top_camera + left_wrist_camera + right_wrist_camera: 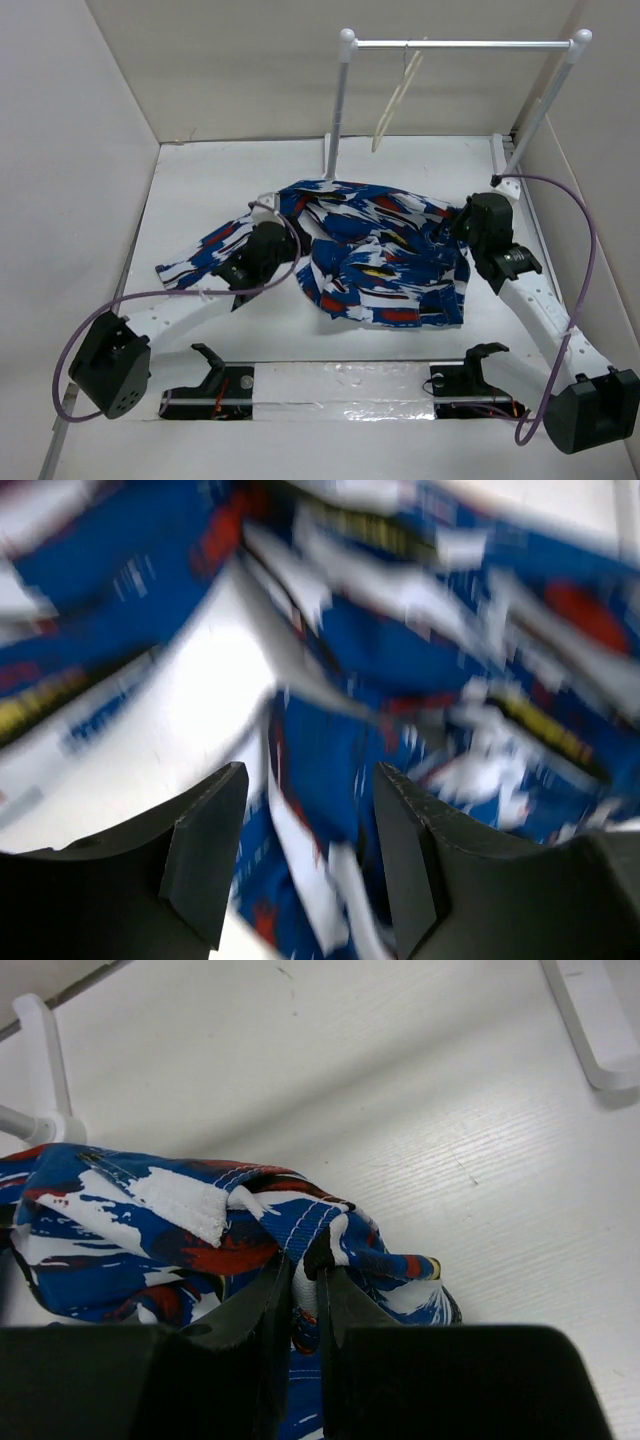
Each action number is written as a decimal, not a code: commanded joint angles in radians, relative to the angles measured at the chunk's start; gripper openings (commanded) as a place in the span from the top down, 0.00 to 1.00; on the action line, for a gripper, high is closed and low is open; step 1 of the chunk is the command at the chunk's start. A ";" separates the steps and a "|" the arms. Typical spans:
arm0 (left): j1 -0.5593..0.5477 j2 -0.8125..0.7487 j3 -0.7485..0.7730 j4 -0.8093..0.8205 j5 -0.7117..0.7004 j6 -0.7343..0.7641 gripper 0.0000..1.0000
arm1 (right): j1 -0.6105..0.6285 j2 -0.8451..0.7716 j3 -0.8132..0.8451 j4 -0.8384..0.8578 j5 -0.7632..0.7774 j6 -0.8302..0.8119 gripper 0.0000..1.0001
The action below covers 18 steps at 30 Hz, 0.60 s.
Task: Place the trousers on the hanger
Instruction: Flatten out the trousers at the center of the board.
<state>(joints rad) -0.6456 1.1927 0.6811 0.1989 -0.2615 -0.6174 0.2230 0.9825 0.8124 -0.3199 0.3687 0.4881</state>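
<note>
The trousers (380, 255), bright blue with white, red, black and yellow patches, lie crumpled on the white table in the middle. The cream-white hanger (397, 105) hangs by its hook from the rack's crossbar at the back. My left gripper (275, 240) is open, hovering over the trousers' left part; its view is blurred, with fabric (330, 780) below the spread fingers (205, 845). My right gripper (452, 228) is shut on the trousers' edge (300, 1230) at their right side, a fold pinched between the fingers (345, 1305).
The white-poled rack (340, 100) with a metal crossbar stands at the back. White walls enclose the table on the left, back and right. Two black mounts (215, 380) sit on a shiny strip at the near edge. Purple cables loop from both arms.
</note>
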 commanded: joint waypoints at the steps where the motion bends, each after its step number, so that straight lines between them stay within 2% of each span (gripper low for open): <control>1: -0.098 0.016 -0.121 0.017 -0.108 -0.102 0.51 | -0.036 -0.028 -0.008 0.153 -0.089 -0.039 1.00; 4: -0.098 0.010 -0.259 0.045 -0.090 -0.182 0.51 | -0.056 -0.056 -0.025 0.162 -0.129 -0.043 1.00; 6: -0.098 0.015 -0.293 0.088 -0.067 -0.202 0.51 | -0.056 -0.068 -0.033 0.182 -0.142 -0.046 1.00; 15: -0.107 0.221 -0.238 0.217 0.083 -0.182 0.51 | -0.076 -0.064 -0.027 0.182 -0.201 -0.037 1.00; 16: -0.108 0.257 -0.232 0.220 0.096 -0.182 0.54 | -0.076 -0.064 -0.032 0.183 -0.201 -0.036 1.00; 17: -0.108 0.266 -0.221 0.221 0.096 -0.186 0.69 | -0.076 -0.064 -0.032 0.183 -0.200 -0.036 1.00; 18: -0.108 0.271 -0.221 0.221 0.091 -0.188 0.78 | -0.085 -0.061 -0.032 0.183 -0.197 -0.036 1.00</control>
<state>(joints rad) -0.7452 1.4269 0.4545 0.4263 -0.2241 -0.8005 0.1558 0.9363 0.7689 -0.2451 0.1814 0.4595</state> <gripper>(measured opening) 0.260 0.159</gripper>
